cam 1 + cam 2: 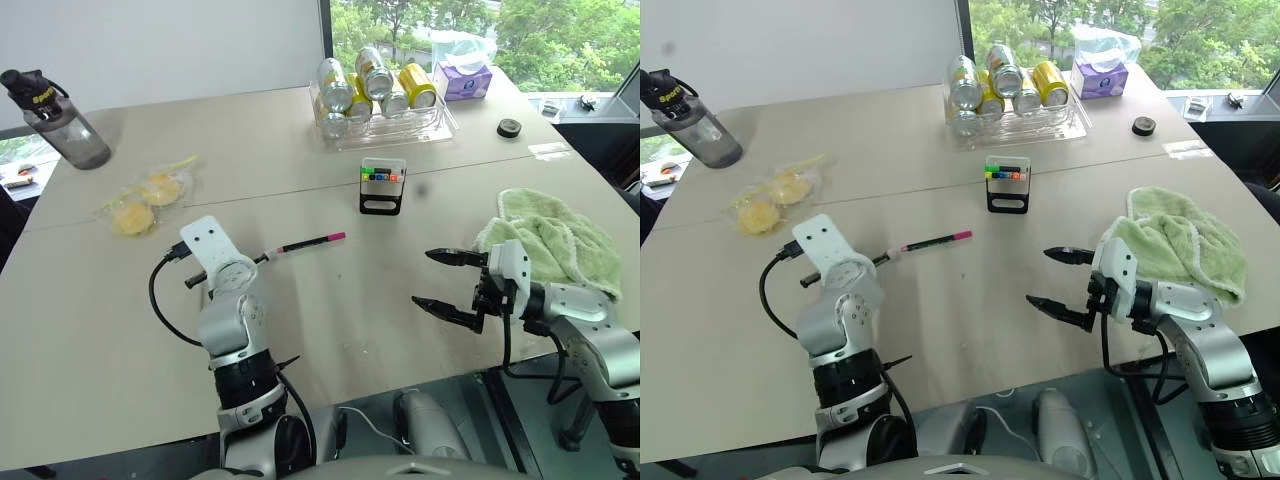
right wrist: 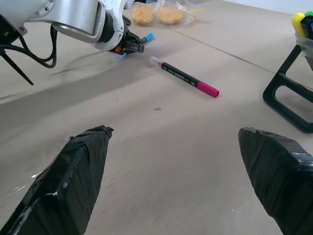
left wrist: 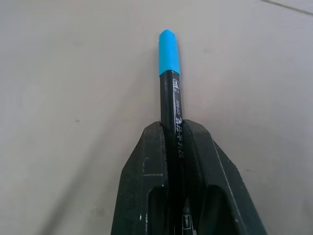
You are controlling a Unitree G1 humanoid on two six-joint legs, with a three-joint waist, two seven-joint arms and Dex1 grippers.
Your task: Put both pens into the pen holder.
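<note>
Pen with the light-blue cap (image 3: pixel 169 73) sits pinched between the two black fingers (image 3: pixel 146 181) of my left gripper (image 3: pixel 174 147); its black barrel runs up through the narrow slot between them and the blue end sticks out past my fingertips, over the bare tan table (image 1: pixel 90 330). In the right wrist view the same blue end shows poking from that gripper just above the tabletop.

The second pen, the one with the pink cap (image 1: pixel 305 243), lies flat on the table just beyond my left gripper, toward my right side, its pink end pointing away from my left hand and its pale tip nearest to it. It touches neither gripper.

My right gripper (image 1: pixel 444 282) hovers over the table with its fingers spread wide and nothing between them, pointing toward my left. The pink-capped pen lies ahead of it, well apart.

The pen holder (image 1: pixel 383 186), a small black stand with a row of coloured marker caps in its white top, stands upright farther out on the table, beyond both grippers and closer to my right one. Behind it is a clear tray of drink cans (image 1: pixel 375 95). A green towel (image 1: pixel 550 245) lies crumpled just beside my right arm. Off past my left gripper are a bag of yellow pastries (image 1: pixel 145 195) and a dark water bottle (image 1: pixel 60 120).
</note>
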